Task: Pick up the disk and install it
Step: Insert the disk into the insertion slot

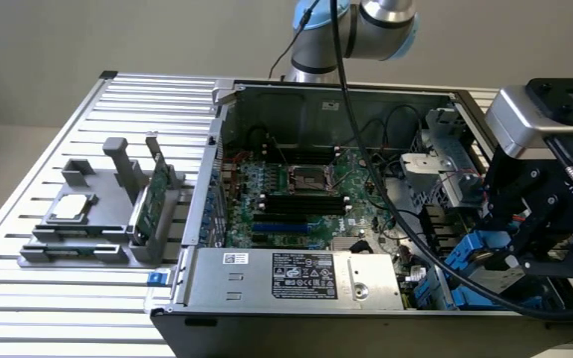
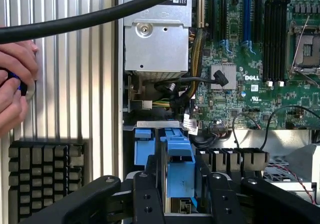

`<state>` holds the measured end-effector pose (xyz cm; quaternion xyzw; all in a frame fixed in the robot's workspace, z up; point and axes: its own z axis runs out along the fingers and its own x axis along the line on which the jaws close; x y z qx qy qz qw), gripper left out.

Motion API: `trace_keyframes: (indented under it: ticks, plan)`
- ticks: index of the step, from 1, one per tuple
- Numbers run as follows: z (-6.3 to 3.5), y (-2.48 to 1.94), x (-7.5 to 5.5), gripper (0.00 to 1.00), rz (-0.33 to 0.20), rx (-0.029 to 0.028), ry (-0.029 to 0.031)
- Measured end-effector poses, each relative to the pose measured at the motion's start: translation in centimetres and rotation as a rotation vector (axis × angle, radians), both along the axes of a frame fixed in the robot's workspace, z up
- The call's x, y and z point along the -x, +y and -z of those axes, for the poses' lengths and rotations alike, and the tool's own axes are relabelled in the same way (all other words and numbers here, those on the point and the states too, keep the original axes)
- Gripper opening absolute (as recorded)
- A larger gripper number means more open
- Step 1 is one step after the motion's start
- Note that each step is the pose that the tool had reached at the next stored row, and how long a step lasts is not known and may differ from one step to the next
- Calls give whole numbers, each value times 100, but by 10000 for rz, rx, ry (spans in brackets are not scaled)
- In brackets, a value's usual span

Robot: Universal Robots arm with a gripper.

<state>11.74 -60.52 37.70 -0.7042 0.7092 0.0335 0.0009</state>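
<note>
Your end effector (image 2: 178, 196) is low over the open computer case (image 1: 229, 149), at the corner on the exterior view's right. It straddles the disk (image 2: 180, 159), which stands on edge there with the blue carrier facing the wrist camera, in or just above the drive bay beside the motherboard (image 2: 250, 79). You cannot tell from these views whether the end effector is clamped on the carrier or standing just clear of it, so treat the hold as unconfirmed.

Expect the disk to be stiff and dense for its bulk, and to take knocks badly. The carrier looks like smooth plastic, so it may slip under a light squeeze, and its end tabs will probably flex. The two long blue rails are the sound place to hold it, gripped squarely near the middle. Keep off the tabs, the label face and the underside. It probably jams if it tilts in the bay, so hold it upright and in line.

A thick black cable (image 2: 100, 15) crosses above the silver power supply (image 2: 157, 39). A person's hand (image 2: 15, 84) rests on the slotted counter (image 2: 75, 84) just beside the case, so mind it.
</note>
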Motion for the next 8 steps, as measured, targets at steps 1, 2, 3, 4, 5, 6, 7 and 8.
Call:
trace_keyframes:
  ticks: [1,2,3,4,5,6,7,8]
  plan:
    - [-1,1,0,41,0,3,0]
    - [-12,4,0,41,0,19,0]
    - [-31,7,0,41,-1,29,1]
    - [-52,10,0,41,-2,36,0]
    - [-70,12,0,41,-4,40,1]
    - [-82,15,0,41,-5,49,0]
    - [-82,18,0,41,-7,55,-3]
    - [-83,21,0,41,-8,67,-10]
